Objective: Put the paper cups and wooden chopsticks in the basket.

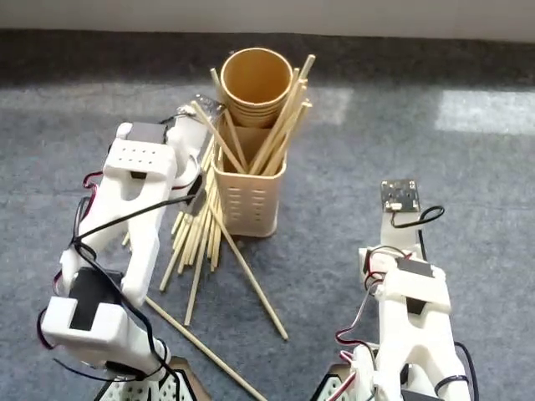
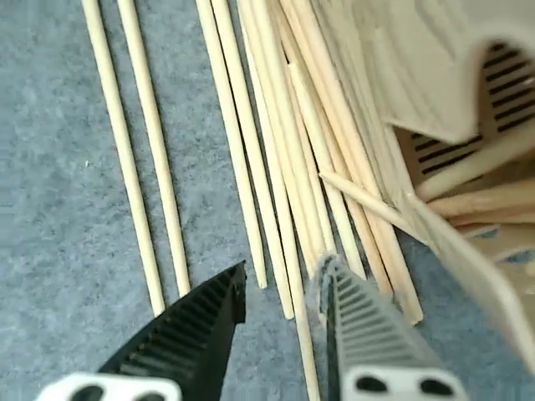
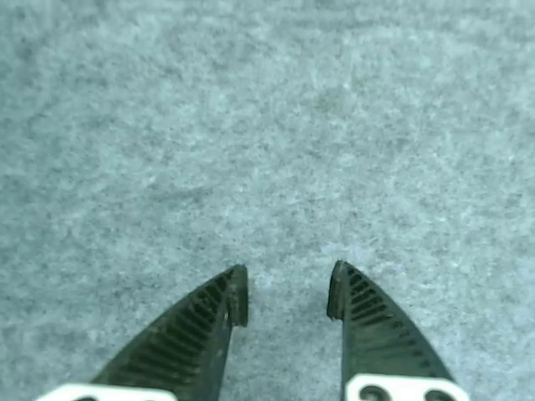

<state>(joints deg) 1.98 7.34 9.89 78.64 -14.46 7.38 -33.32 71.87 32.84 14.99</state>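
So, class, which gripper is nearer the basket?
Left. The left gripper hangs over loose chopsticks right beside the basket; the right gripper hangs over bare table, well apart from it.

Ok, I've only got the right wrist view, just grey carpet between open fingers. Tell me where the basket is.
Observer: The basket stands upright mid-table in the high view, to the left of the right arm and farther out.
Operator: Give me what's in it.
Observer: A stack of paper cups sits in it, with standing chopsticks leaning around the stack.
Operator: Now report anything outside it.
Observer: A pile of loose chopsticks lies on the carpet against the basket's left side, below the open left gripper.
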